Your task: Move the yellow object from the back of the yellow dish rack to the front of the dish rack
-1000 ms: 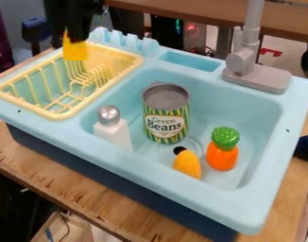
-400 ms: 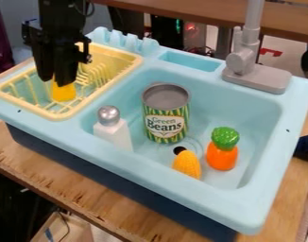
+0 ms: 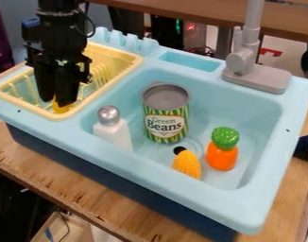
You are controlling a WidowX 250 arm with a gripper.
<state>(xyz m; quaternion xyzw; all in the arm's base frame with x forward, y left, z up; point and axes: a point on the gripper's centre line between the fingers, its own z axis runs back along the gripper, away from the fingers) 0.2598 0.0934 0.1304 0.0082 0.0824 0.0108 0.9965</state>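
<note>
Jaws (image 3: 56, 100) point down at the near corner of the rack (image 3: 118, 51), close together, and appear to be pinching the yellow piece (image 3: 63, 108); the contact itself is mostly hidden. Piece sits low, just inside the rack's near rim; cannot tell whether its underside touches the wires.

Risks, judged from this pose:
1. Pressing lower could jam the piece against the wires or rim, tipping the light-looking rack or twisting the piece in the grip. Cause: very little room at that corner.
2. Opening there could push a fingertip into the rim, or leave the piece leaning on it. Cause: the same tight fit.
3. A low sideways swing toward the basin could knock the shaker (image 3: 116, 134). Cause: tall, narrow form near the basin wall on the rack side.

Materials and shapes: rack is pale yellow, probably coated wire or moulded plastic, rounded rim, open slats. Sink (image 3: 270, 208) is smooth light-blue plastic with soft corners, on a plywood counter (image 3: 87, 198) with a rough, chipped edge. Shaker: white body, shiny silver ball top. Can (image 3: 166, 127): upright cylinder, grey top, striped green label. Corn (image 3: 187, 164): yellow, bumpy, tapered. Carrot (image 3: 222, 153): stubby, smooth orange body under a knobbly green top; likely to roll if nudged.
</note>
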